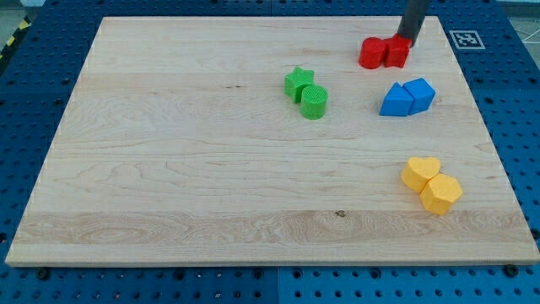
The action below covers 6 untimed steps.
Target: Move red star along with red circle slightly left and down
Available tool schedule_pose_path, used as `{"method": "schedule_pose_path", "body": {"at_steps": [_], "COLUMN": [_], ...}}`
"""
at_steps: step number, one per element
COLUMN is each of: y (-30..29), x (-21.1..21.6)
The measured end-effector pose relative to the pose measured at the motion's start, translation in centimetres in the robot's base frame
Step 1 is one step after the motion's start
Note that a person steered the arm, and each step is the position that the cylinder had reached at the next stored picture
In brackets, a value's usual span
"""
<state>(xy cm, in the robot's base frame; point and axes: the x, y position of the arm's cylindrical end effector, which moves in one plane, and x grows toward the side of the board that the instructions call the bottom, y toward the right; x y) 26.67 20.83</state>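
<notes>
Two red blocks touch each other near the view's top right: the left one looks like the red circle and the right one like the red star, though their shapes are hard to make out. My dark rod comes down from the top edge, and my tip stands right at the upper right side of the right red block, touching or nearly touching it.
A green star and a green cylinder sit together at centre top. Two blue blocks lie below the red pair. A yellow heart and a yellow hexagon lie at lower right. The board's right edge is near.
</notes>
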Motion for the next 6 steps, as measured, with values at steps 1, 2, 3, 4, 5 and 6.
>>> {"method": "schedule_pose_path", "body": {"at_steps": [1,2,3,4,5,6], "y": [-3.2,-4.6,-4.6,-4.6,-1.5,1.4], "x": [0.0,0.5,1.7,1.2,0.5,1.2]}}
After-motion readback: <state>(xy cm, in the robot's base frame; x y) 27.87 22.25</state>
